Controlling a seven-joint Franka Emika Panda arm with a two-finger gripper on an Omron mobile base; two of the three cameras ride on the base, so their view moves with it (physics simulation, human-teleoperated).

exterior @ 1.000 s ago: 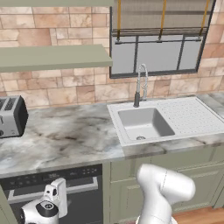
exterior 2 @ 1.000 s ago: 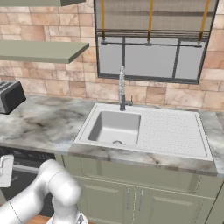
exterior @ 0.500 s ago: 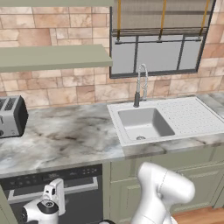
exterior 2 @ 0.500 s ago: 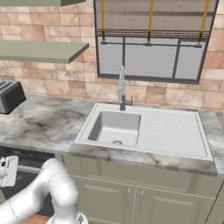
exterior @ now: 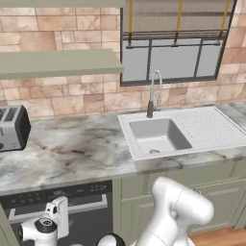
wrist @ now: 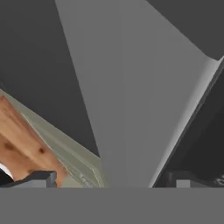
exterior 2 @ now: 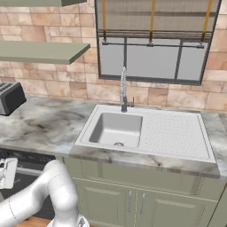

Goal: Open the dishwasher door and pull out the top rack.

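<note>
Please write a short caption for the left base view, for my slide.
Gripper at the silver handle of the shut dishwasher door, below the marble counter.

Glossy white rounded arm point(exterior: 178, 211) segments, dark joints, small dark finger tips point(wrist: 39, 178).

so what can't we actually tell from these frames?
- Top rack: hidden behind the dishwasher door, which looks shut in the left base view.
- Gripper: jaw state unreadable; its white body covers the fingers there, and the left edge cuts it in the right base view.
- Contact with the bar handle: hand view is too close to tell.
- Control strip markings: too small.
</note>
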